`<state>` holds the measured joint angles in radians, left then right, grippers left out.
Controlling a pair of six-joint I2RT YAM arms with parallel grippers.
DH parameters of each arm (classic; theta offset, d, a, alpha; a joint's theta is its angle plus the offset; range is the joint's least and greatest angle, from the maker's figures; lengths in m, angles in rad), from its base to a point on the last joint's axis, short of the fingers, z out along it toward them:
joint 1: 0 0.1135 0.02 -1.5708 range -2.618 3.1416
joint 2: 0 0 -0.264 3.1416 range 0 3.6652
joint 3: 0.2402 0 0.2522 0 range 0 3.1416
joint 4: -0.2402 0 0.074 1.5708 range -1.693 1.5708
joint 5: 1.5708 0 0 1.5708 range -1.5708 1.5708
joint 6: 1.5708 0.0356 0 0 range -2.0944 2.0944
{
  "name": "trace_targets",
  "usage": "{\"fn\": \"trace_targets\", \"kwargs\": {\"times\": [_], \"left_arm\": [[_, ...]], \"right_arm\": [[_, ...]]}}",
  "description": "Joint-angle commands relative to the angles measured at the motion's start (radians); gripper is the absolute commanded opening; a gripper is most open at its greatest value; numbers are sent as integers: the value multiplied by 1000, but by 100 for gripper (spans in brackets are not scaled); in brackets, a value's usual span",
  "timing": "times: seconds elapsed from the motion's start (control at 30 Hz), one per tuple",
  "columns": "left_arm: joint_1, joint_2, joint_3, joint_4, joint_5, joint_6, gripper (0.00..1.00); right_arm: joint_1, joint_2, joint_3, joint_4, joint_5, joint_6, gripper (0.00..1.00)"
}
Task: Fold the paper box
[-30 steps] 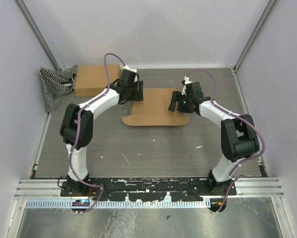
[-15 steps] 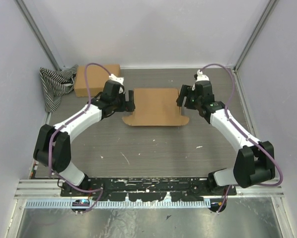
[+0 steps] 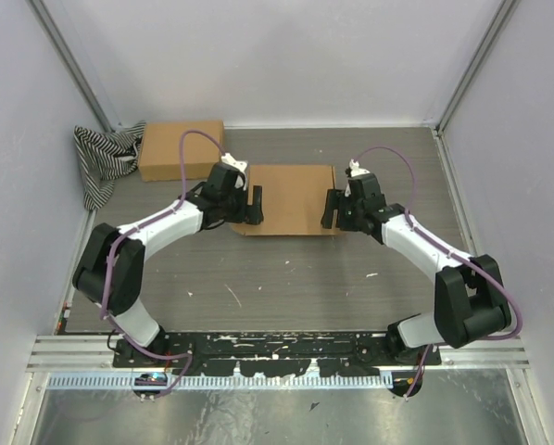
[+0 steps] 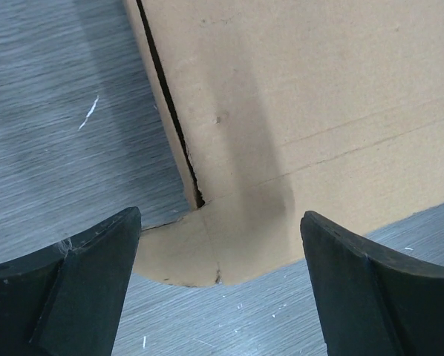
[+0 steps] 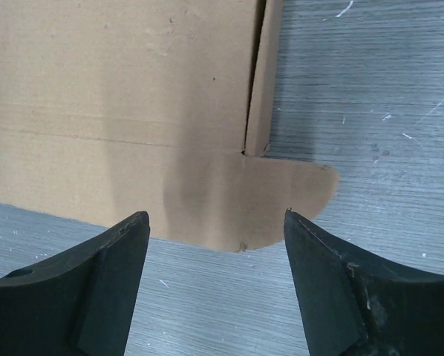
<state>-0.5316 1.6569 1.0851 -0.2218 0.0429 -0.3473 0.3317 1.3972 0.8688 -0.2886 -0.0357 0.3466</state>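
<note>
A folded brown cardboard box with its lid down and front flap untucked lies on the grey table between my two arms. My left gripper [image 3: 253,206] is open at the box's near left corner; in the left wrist view its rounded corner flap [image 4: 229,248] lies between the black fingers [image 4: 66,282]. My right gripper [image 3: 330,208] is open at the near right corner; in the right wrist view the rounded flap [image 5: 281,196] and a narrow side strip [image 5: 260,81] lie just ahead of the fingers [image 5: 356,297]. Neither gripper holds anything.
A folded cardboard box [image 3: 179,149] stands at the back left, with a striped black-and-white cloth [image 3: 101,159] beside it against the left wall. White walls close in the table on three sides. Small white flecks dot the table surface.
Both arms have drawn back toward me, from the box's far side edges to its near corners. The box has stayed folded in about the same place.
</note>
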Motion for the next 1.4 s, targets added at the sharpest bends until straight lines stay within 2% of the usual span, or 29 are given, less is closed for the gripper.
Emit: {"fn": "trace_targets", "kwargs": {"times": [0.0,0.3,0.53,0.7,0.93,1.17,1.37], "left_arm": [[-7,35,37,8,-5,22,95],[-9,48,26,24,33,13,95],[-10,43,29,-40,103,-10,90],[-13,19,-11,-37,90,-26,90],[-19,26,-10,-32,131,-53,88],[-20,51,99,-64,155,-45,88],[-19,85,203,-170,136,-32,88]], "right_arm": [[14,13,4,51,9,-12,78],[33,86,20,66,-5,-25,75],[59,56,23,27,-16,-23,71],[61,41,9,26,-3,-24,71],[61,52,14,47,-87,-20,69],[62,26,25,32,-135,-18,65],[61,19,50,-8,-132,-7,64]]}}
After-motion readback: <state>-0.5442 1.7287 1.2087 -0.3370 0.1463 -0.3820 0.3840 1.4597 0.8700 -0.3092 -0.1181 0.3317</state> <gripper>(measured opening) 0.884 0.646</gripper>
